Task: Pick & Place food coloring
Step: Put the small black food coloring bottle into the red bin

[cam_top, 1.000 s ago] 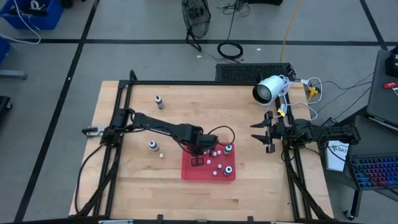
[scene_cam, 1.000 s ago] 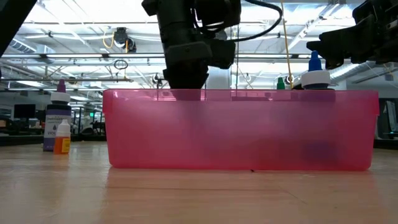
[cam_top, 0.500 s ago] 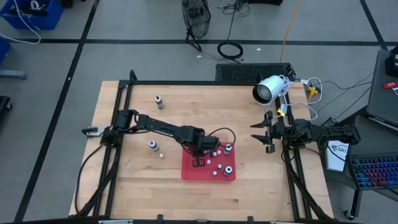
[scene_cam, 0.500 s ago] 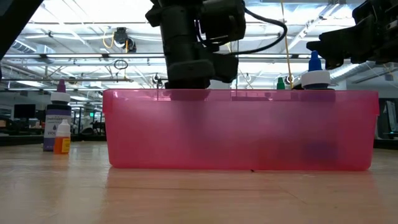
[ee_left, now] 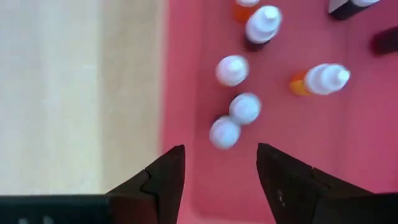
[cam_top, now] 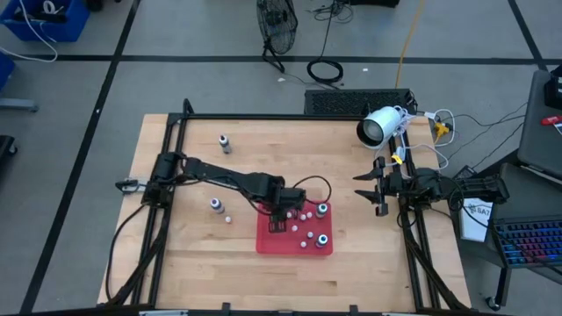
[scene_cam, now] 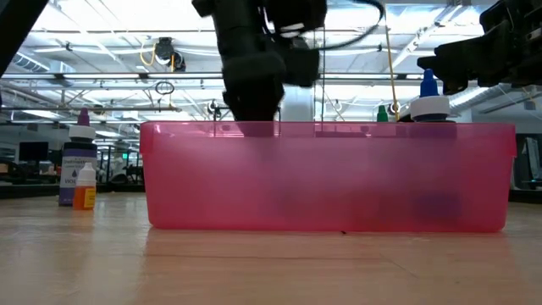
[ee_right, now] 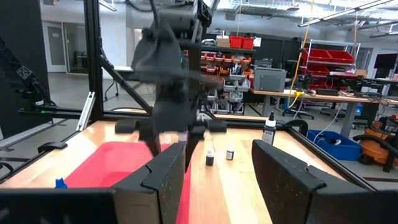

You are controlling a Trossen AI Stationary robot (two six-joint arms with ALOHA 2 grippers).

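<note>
A red tray (cam_top: 266, 244) lies near the table's front middle. In it stand two dark food coloring bottles with pale caps (cam_top: 322, 209) and several tiny whitish ones (cam_top: 298, 228). My left gripper (cam_top: 278, 221) hangs over the tray's left part, pointing down and open. Its fingers stand just short of a tiny white-capped bottle (ee_left: 224, 132) on the tray floor (ee_left: 348, 155), with nothing between them. Three more bottles (cam_top: 215, 204) stand on the wood left of the tray. My right gripper (cam_top: 367, 189) waits open at the table's right edge.
A dark bottle (cam_top: 225, 142) stands at the far left of the table, and a tiny one (cam_top: 227, 219) beside the near-left bottle. A white camera cylinder (cam_top: 379, 126) sits at the far right. Black frame rails (cam_top: 263, 118) border the table.
My left gripper has dipped a little lower over the tray's left part and then come up again, staying above the same spot. The bottles in the tray and on the table stand as before.
</note>
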